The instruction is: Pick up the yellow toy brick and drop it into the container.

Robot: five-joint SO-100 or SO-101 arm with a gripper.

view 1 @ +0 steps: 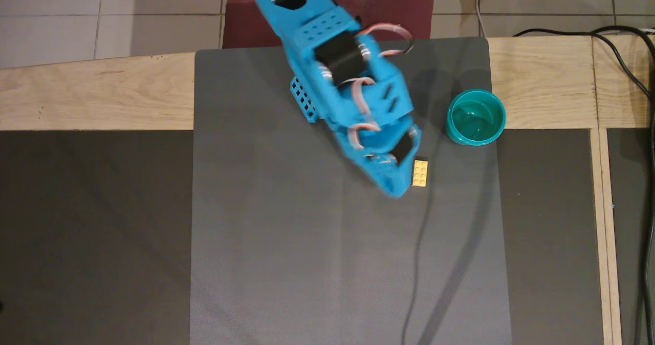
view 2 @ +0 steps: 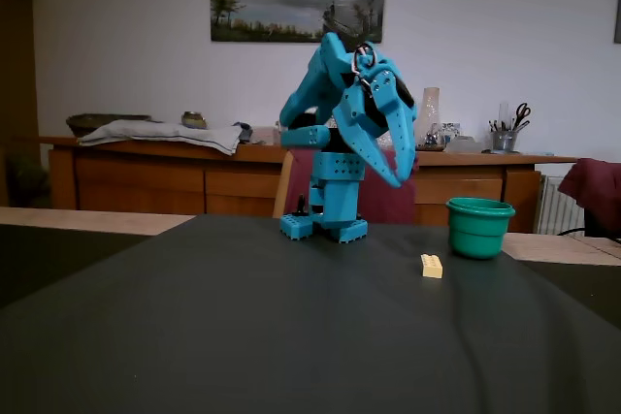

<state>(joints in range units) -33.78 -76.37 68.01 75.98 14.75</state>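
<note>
The yellow toy brick (view 1: 420,173) lies flat on the grey mat, studs up, and shows small in the fixed view (view 2: 431,266). The container, a teal-green cup (view 1: 476,117), stands upright beyond it at the mat's right edge (view 2: 479,228). My blue gripper (view 1: 396,192) points down toward the brick's left side. In the fixed view the gripper (view 2: 401,179) hangs well above the table, left of the brick and apart from it. Its jaws meet at the tips and hold nothing.
The arm's base (view 2: 324,228) sits at the back of the grey mat (view 1: 307,258). Black cables (view 1: 634,73) run along the wooden table's right side. A sideboard with jars and a red-draped chair stand behind the table.
</note>
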